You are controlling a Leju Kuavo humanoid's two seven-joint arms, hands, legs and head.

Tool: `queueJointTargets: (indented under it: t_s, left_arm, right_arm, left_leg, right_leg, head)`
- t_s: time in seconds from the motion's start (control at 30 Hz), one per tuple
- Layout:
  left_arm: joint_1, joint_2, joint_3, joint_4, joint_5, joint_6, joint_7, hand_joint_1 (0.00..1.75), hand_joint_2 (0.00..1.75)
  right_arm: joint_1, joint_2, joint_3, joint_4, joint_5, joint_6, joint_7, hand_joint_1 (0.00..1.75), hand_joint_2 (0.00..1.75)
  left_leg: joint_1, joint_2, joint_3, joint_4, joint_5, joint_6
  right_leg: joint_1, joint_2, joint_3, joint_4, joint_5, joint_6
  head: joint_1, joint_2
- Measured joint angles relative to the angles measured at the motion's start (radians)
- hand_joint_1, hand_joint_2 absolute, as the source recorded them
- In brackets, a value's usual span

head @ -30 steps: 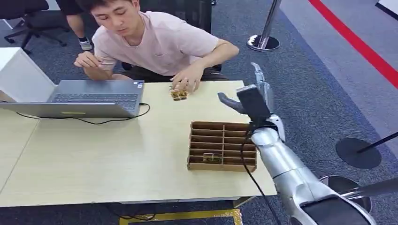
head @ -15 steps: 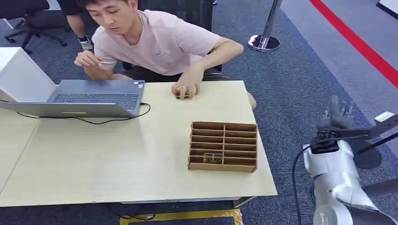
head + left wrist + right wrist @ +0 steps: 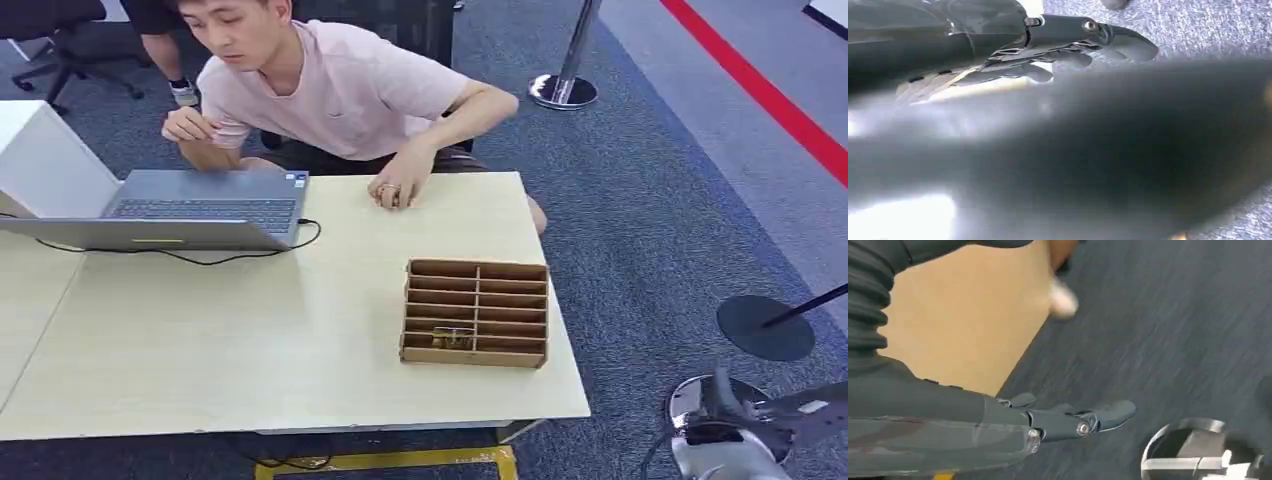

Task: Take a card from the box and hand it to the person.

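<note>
The right hand (image 3: 1068,422) is cut off at the head view's lower corner; the wrist view shows its fingers extended and apart, empty. The left hand (image 3: 1068,42) is open and empty, its fingers extended. One card (image 3: 452,339) lies in the box (image 3: 476,312), well apart from the right hand; another sits under the person's hand (image 3: 392,188), farther still.

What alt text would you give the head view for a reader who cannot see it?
A person leans over a pale wooden table, one hand on a small card beside an open laptop. A brown divided box sits nearer the robot, whose right hand hangs low off the table's edge.
</note>
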Motion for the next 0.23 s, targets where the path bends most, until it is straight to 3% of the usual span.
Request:
queueJointTargets:
  t_s: [0.13,0.2,0.23]
  left_arm:
    - [0.0,0.0,0.0,0.0,0.0,0.017,0.01,0.0,1.75]
    - [0.001,-0.001,0.0,0.0,0.0,0.022,0.014,0.0,1.75]
    - [0.001,-0.001,0.0,0.0,0.0,0.021,0.018,0.0,1.75]
  right_arm:
    - [0.088,0.004,0.002,0.056,0.093,-0.156,0.054,0.0,1.75]
    - [0.133,0.01,0.028,0.077,0.198,-0.237,0.124,0.0,1.75]
    - [0.152,0.012,0.047,0.086,0.26,-0.243,0.176,0.0,1.75]
  left_leg:
    - [0.0,0.0,0.0,0.0,0.0,0.0]
    - [0.0,0.0,-0.002,0.0,-0.001,0.0]
    - [0.0,0.0,-0.002,0.0,-0.001,0.0]
  right_leg:
    - [0.0,0.0,0.0,0.0,0.0,0.0]
    - [0.0,0.0,0.0,0.0,0.0,0.0]
    - [0.0,0.0,0.0,0.0,0.0,0.0]
  head:
    - [0.0,0.0]
    - [0.0,0.0]
    - [0.0,0.0]
